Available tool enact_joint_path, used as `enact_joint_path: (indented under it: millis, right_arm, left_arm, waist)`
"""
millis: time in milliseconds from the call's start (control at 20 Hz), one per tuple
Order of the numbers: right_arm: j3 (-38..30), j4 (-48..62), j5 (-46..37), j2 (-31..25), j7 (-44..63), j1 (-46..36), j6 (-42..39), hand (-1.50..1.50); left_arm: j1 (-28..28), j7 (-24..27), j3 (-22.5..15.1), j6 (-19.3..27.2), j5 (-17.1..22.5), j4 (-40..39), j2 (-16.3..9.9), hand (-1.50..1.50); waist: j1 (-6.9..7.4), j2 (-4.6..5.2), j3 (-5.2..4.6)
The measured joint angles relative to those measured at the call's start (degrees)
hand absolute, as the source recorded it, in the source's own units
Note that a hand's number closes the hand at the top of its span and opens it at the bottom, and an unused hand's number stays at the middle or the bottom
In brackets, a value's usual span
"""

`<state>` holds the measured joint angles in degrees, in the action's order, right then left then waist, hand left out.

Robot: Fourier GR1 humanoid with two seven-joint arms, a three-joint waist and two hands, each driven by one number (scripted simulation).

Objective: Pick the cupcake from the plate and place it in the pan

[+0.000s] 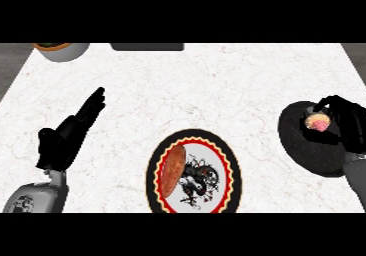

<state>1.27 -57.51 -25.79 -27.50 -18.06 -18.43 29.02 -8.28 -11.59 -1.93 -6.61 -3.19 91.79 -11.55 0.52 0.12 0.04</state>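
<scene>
The small cupcake (318,122), pink and cream on top, is over the black pan (313,151) at the right edge of the counter. My right hand (351,125) comes in from the right with its fingers curled round the cupcake, hiding its lower part; I cannot tell if it touches the pan's bottom. The round plate (153,176), with a red and yellow rim and a dark pattern, lies at the bottom centre, apart from the pan. My left hand (65,139) rests open at the left, fingers straight and pointing up and right, holding nothing.
A flat brown oval item (173,170) lies on the plate's left half. A grey bowl (62,50) stands at the far left corner, and a dark object (147,46) sits at the far edge. White marble counter (208,90) spreads between them.
</scene>
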Motion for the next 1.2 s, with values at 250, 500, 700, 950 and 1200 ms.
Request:
enact_joint_path:
  millis: [250,500,700,950,1200]
  right_arm:
    - [-0.3,12.1,-1.4,-1.3,6.2,-4.4,-6.2,-1.5]
    - [-3.5,25.4,0.5,0.1,0.5,-12.5,-9.8,-1.5]
    - [-8.6,29.8,5.9,0.6,-6.4,-15.2,-13.0,-1.5]
    - [-16.2,32.7,14.1,0.7,-14.8,-16.5,-18.3,-1.5]
    - [-21.3,37.4,19.8,-2.5,-19.3,-16.8,-29.1,-1.5]
  left_arm:
    - [-0.6,0.3,-0.5,0.0,-0.2,-0.6,0.8,0.0]
    - [-0.5,-0.3,-1.0,0.0,-0.9,0.3,1.3,0.0]
    - [-0.6,0.0,-0.7,-0.4,-0.9,0.0,1.0,0.0]
    - [-1.3,-0.1,-0.4,0.1,-1.1,-0.7,1.4,0.0]
    - [-0.9,-0.1,0.0,-0.7,-0.7,-0.1,1.0,0.0]
  waist:
    - [0.82,0.33,0.01]
    - [1.13,0.4,0.06]
    - [1.14,0.49,0.12]
    - [0.99,0.63,0.19]
    - [1.0,0.56,0.17]
